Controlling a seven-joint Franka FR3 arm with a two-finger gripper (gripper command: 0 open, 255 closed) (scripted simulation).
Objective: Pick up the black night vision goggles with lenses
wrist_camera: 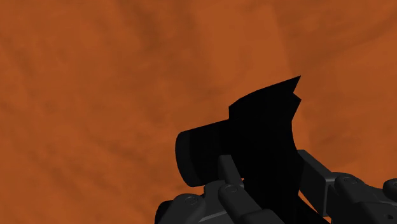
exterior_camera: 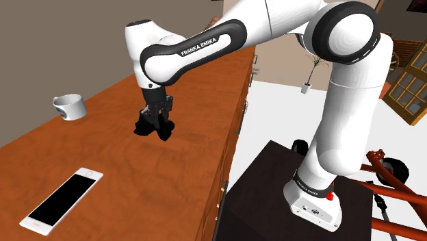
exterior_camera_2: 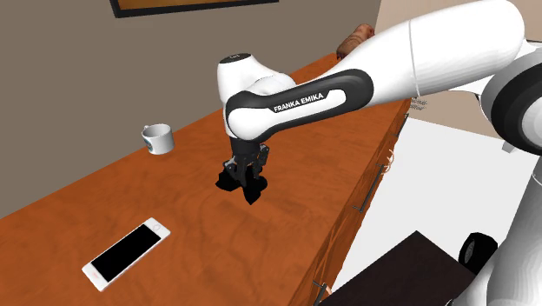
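Between fingers of gripper [wrist_camera: 267,167]: black goggles [wrist_camera: 254,127], pinched from both sides. Below gripper: wooden counter [exterior_camera: 109,161]. Well apart from gripper: white mug [exterior_camera: 70,106], phone [exterior_camera: 61,200].

Long wooden counter [exterior_camera: 102,130], orange-brown top, drawer fronts [exterior_camera_2: 363,217] down its side. Grey-brown wall [exterior_camera: 61,41] behind counter, dark picture frame [exterior_camera_2: 187,7] high on it. White floor [exterior_camera: 274,113] past counter's end. Potted plant [exterior_camera: 313,72] far off on floor. Wood-framed window [exterior_camera: 409,85] at shoulder view's right. Light even.
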